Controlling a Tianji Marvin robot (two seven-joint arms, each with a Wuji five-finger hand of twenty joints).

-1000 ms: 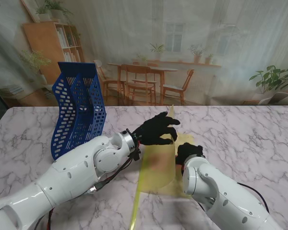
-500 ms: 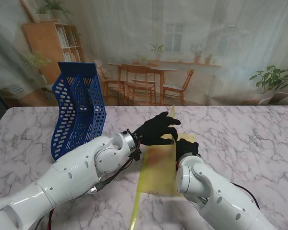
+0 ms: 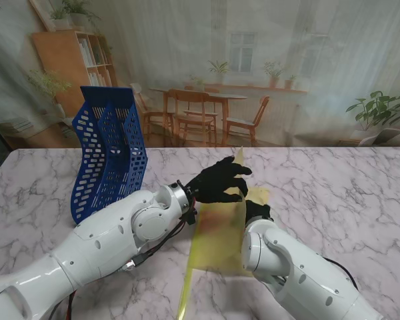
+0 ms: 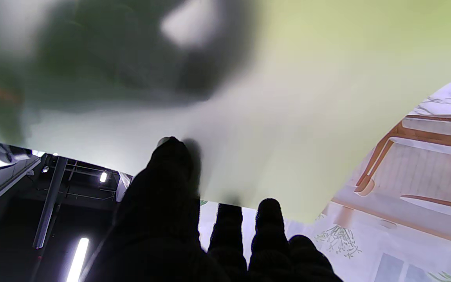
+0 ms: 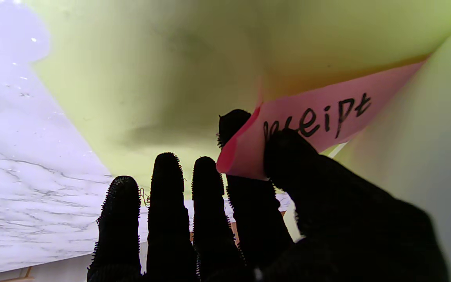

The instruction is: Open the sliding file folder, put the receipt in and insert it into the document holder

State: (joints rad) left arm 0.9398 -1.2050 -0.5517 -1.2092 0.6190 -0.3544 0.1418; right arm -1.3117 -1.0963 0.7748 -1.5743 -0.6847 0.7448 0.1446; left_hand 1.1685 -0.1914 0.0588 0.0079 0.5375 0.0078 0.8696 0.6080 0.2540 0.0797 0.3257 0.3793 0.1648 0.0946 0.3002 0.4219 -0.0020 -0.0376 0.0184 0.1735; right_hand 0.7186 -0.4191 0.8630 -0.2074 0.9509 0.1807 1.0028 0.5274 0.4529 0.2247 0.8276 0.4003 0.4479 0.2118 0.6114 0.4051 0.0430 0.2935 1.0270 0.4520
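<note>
Hiding right hand (image 3: 257, 211): folder (image 3: 220, 233), receipt (image 5: 311, 121) half-covered.

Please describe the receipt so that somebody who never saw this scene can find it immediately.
Start from the marble table, then find the translucent yellow folder at its middle, lifted by the left hand. The receipt is going between the folder's sheets, pinched by the right hand. It is the only pink paper, with handwritten black letters.

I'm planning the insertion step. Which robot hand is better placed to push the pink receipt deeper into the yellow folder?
The right robot hand: it already pinches the pink paper receipt inside the translucent yellow plastic folder. The left robot hand holds the cover up.
</note>
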